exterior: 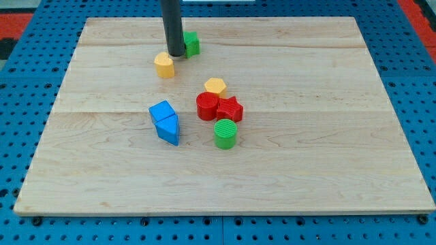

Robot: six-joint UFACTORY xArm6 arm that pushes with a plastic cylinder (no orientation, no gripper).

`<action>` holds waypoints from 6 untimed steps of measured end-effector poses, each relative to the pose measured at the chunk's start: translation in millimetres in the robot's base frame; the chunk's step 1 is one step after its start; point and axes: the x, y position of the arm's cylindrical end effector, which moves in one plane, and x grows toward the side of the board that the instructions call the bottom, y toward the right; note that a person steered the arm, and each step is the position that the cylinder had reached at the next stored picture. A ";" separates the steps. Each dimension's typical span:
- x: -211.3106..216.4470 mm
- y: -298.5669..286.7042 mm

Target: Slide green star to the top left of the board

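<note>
Blue pegboard (pixel 20 136) surrounds the pale wooden bench (pixel 327 156) on all sides, and its near edge runs along the view's bottom. Wide bare wood lies by this near edge and along the view's right side. Going farther, a green cylinder (pixel 225 133) stands near the middle, with two blue blocks (pixel 165 121) touching each other to its left. Just behind the cylinder a red star (pixel 230 109) and a red cylinder (pixel 207 105) press together, and a yellow hexagon (pixel 215 86) sits at their far side. Farther, a yellow block (pixel 164 65) stands alone. My tip (pixel 176 54) is just behind it, touching the left side of the green star (pixel 191 43), which lies near the far edge, left of centre. Open wood stays between the star and the top left corner. No jaws exist on this rod.
</note>
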 end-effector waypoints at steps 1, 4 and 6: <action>3.3 49.2; -69.5 75.7; -89.4 -63.2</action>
